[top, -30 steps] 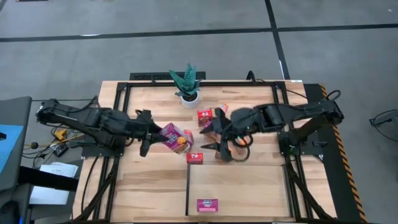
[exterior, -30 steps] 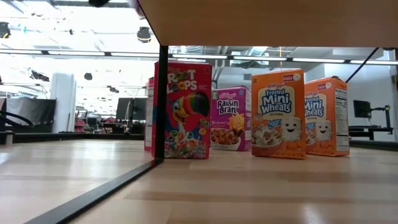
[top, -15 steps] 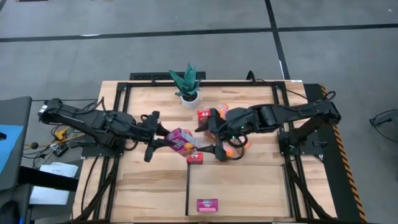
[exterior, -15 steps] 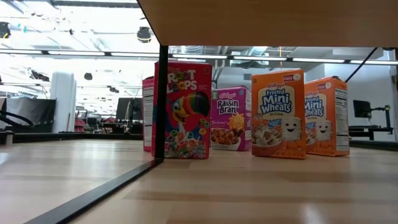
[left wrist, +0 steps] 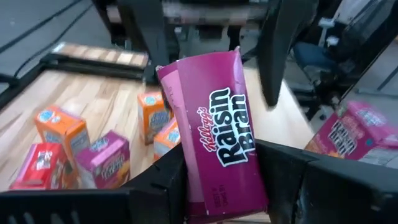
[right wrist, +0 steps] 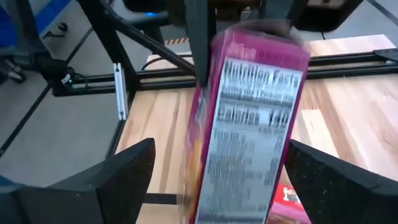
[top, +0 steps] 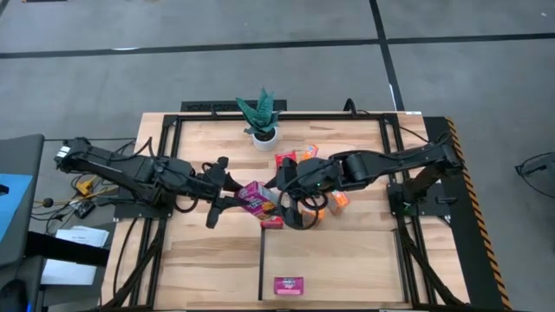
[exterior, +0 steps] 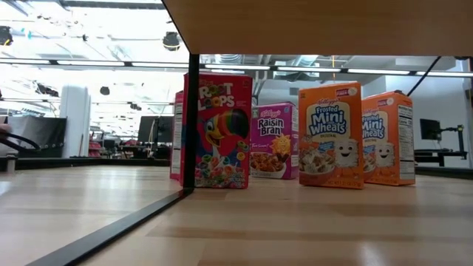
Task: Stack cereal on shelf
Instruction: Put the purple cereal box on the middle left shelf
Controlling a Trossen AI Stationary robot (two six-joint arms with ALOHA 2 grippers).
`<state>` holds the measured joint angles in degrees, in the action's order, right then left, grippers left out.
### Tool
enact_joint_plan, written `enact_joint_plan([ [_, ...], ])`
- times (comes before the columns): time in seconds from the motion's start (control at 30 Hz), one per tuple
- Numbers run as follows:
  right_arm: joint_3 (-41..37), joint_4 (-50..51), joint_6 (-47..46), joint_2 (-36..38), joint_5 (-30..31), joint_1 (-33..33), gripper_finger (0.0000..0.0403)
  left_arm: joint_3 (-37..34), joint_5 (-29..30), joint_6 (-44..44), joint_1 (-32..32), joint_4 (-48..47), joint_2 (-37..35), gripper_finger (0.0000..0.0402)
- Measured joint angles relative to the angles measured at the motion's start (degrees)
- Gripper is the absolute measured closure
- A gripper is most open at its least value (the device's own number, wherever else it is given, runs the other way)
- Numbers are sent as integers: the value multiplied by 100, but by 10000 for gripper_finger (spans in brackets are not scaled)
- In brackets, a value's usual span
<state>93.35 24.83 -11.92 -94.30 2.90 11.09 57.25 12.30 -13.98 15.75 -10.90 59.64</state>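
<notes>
A magenta Raisin Bran cereal box [top: 254, 194] hangs above the table's middle, and my left gripper [top: 232, 196] is shut on it. My right gripper [top: 286, 203] is open at the box's free end [right wrist: 249, 118], one finger [right wrist: 112, 180] on each side and a gap to each. The shelf [top: 347, 260] is the light panel at the near right; another magenta box [top: 289, 284] stands upright on it. Red boxes [top: 271, 223] [top: 284, 159] and orange boxes [top: 310, 151] [top: 338, 199] are on the table around the grippers. My left gripper pinches the box's near end [left wrist: 194, 186] between its two fingers, which press on the two broad faces. The fingers come nearly level from the table's left and lie along the box. The box sticks out ahead of them, narrow printed panel toward the wrist camera, clear of the table.
A potted green plant [top: 260, 117] stands at the far edge. In the low view a red Froot Loops box [exterior: 219, 129], a Raisin Bran box [exterior: 273, 140] and two orange Mini Wheats boxes [exterior: 330, 133] [exterior: 388, 137] stand upright. Bare tabletop lies at the near left.
My left gripper has carried the magenta box toward the table's right and rolled, turning the box about. My right gripper has gone toward the table's left and slightly down, and its fingers now stand around the box's free end.
</notes>
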Motion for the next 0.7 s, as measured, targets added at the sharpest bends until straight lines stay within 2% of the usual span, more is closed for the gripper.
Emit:
enact_joint_plan([
  [0.43, 19, 358, -175, -58, -356, -230, 48, 1, 34, 175, 6, 151, 115, 264],
  [0.7, 19, 325, -175, -59, -433, -227, 80, 1, 105, 158, 6, 140, 155, 264],
])
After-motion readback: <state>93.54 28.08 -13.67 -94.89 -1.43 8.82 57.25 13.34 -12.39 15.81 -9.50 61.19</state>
